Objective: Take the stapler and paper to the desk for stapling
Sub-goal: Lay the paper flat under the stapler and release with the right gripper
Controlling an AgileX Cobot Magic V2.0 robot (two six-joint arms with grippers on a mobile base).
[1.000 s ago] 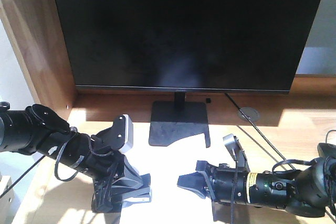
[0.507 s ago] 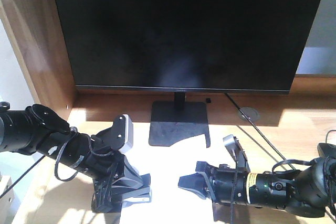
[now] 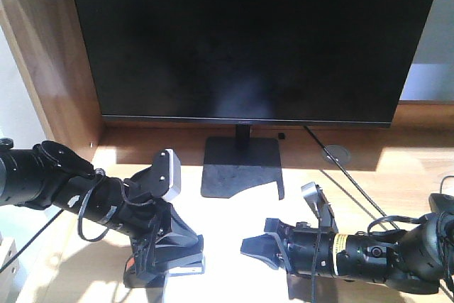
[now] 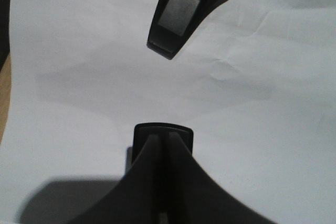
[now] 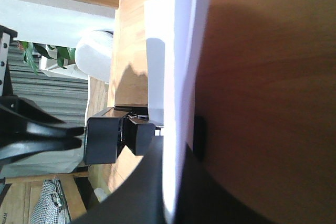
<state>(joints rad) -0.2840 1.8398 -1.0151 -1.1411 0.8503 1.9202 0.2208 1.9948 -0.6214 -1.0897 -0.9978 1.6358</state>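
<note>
The white paper [image 3: 230, 228] lies on the wooden desk [image 3: 397, 168] in front of the monitor, and it fills the left wrist view [image 4: 79, 77]. My right gripper [image 3: 250, 246] is shut on the paper's right edge, which runs edge-on between its fingers [image 5: 177, 145]. Its upper finger [image 4: 172, 22] rests on top of the sheet. The black stapler [image 3: 186, 266] sits at the paper's left edge, orange end to the left. My left gripper [image 3: 183, 250] bears down over it, fingers close together, and the stapler's black end [image 4: 163, 132] pokes out beyond them. The stapler [image 5: 105, 137] touches the sheet.
A large black monitor [image 3: 248, 33] stands at the back on a flat base [image 3: 237, 164]. A cable [image 3: 347, 182] runs from a round grommet [image 3: 335, 152] toward the right arm. The desk's raised side panel [image 3: 50, 54] walls the left.
My left arm has shifted slightly right and tilted, so the stapler's orange end now shows. The right arm and the paper have stayed put.
</note>
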